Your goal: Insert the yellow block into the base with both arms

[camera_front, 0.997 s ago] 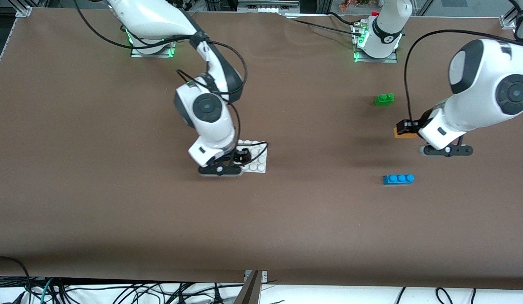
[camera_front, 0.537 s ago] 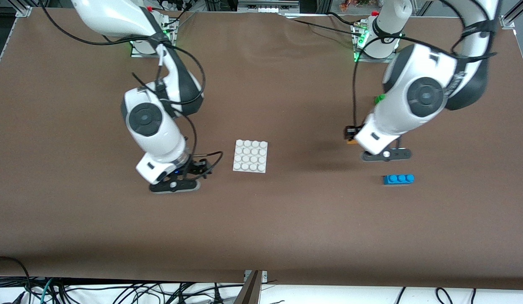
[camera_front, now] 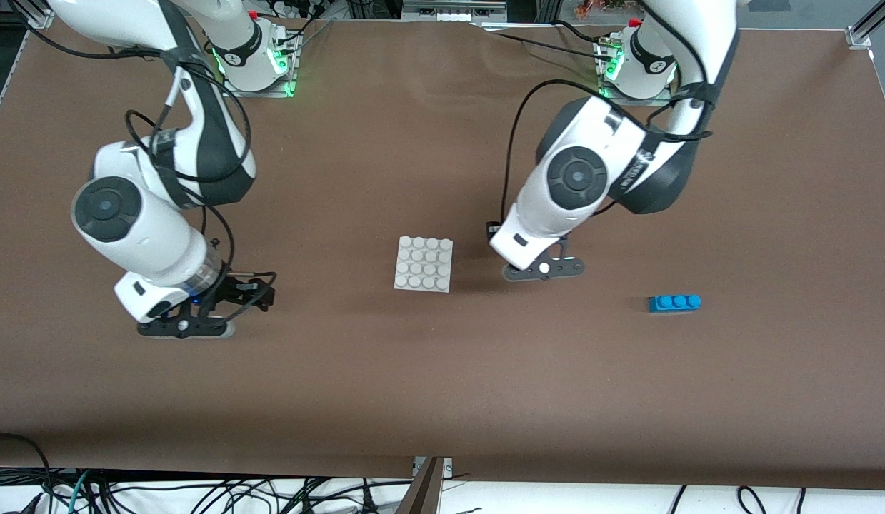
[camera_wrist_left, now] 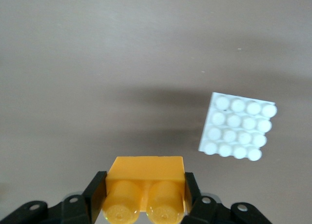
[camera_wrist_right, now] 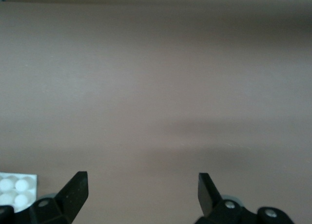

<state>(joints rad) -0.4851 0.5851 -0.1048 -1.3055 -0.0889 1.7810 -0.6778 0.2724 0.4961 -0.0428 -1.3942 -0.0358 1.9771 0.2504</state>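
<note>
Our left gripper (camera_wrist_left: 145,204) pinched the yellow block (camera_wrist_left: 146,191), studs toward the wrist camera, just beside the white base (camera_front: 423,264) at frame centre, on its left-arm side. Our right gripper (camera_front: 260,294), jaws spread and empty, hung well apart, lower left.

arms: you see glossy white shells with black round joint caps
cables: black, looping along each arm
bases: green lights glowing
</note>
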